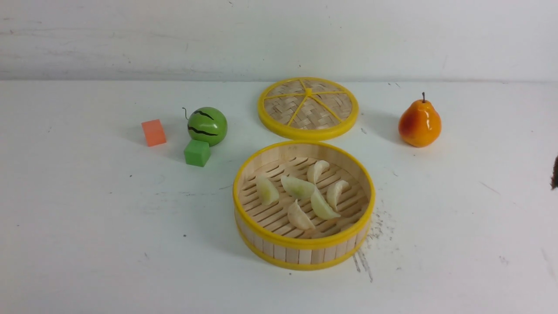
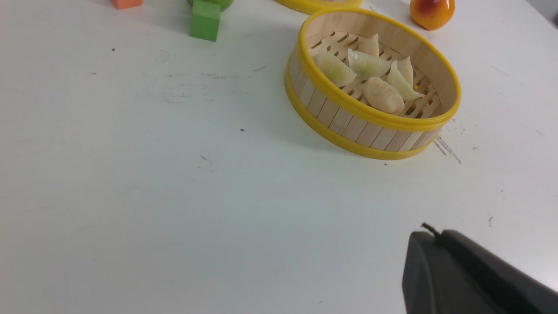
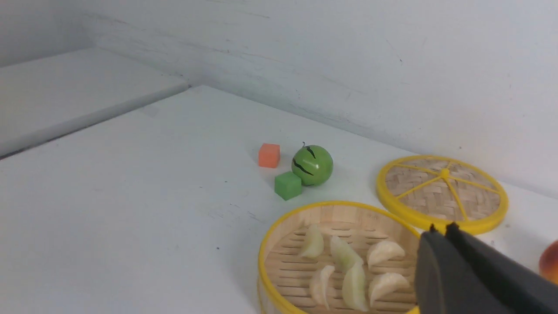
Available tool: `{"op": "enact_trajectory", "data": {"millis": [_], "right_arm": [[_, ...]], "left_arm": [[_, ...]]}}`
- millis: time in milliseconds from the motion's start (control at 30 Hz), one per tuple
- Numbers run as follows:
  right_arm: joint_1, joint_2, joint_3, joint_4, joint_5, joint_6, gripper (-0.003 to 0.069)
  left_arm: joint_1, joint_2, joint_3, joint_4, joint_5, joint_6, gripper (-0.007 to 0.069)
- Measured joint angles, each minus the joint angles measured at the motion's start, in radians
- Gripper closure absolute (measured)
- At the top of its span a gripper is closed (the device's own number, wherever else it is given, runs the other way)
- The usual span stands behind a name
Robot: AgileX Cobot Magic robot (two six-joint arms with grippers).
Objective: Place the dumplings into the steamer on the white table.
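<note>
The steamer [image 1: 301,255] stands in the middle of the white table [image 1: 109,240]. Several dumplings [image 1: 297,186], cream and pale green, lie on its slatted floor. In the left wrist view my left gripper [image 2: 436,233] is shut and empty, hanging over bare table well short of the steamer [image 2: 348,124] and the dumplings [image 2: 383,93] in it. My right gripper [image 3: 440,229] is shut with nothing in it, raised beside the steamer [image 3: 348,216], partly covering its rim, with the dumplings [image 3: 386,250] below. In the front view only a dark sliver of the right gripper [image 1: 554,172] shows at the right edge.
The flat woven lid [image 1: 308,108] lies just behind the steamer. A toy watermelon [image 1: 207,126], an orange cube [image 1: 153,132] and a green cube [image 1: 197,152] sit to the back left. An orange pear [image 1: 419,123] stands to the back right. A white wall closes the back.
</note>
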Motion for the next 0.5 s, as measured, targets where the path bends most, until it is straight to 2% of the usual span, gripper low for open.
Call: {"op": "enact_trajectory", "data": {"millis": [67,200,400,500], "right_arm": [[-0.026,-0.055,0.064,-0.044,-0.044,0.036,0.0680],[-0.131,-0.191,0.260,-0.163,-0.151,0.224,0.0680],[-0.310,-0.329,0.544,-0.527,-0.249,0.587,0.0680],[-0.376,-0.376,0.641,-0.631,-0.244,0.756,0.0680]], "left_arm": [[0.000,0.000,0.000,0.000,0.000,0.000,0.0638],[0.000,0.000,0.000,0.001,0.000,0.000,0.0638],[0.000,0.000,0.000,0.002,0.000,0.000,0.0635],[0.000,0.000,0.000,0.002,0.000,0.000,0.0634]]}}
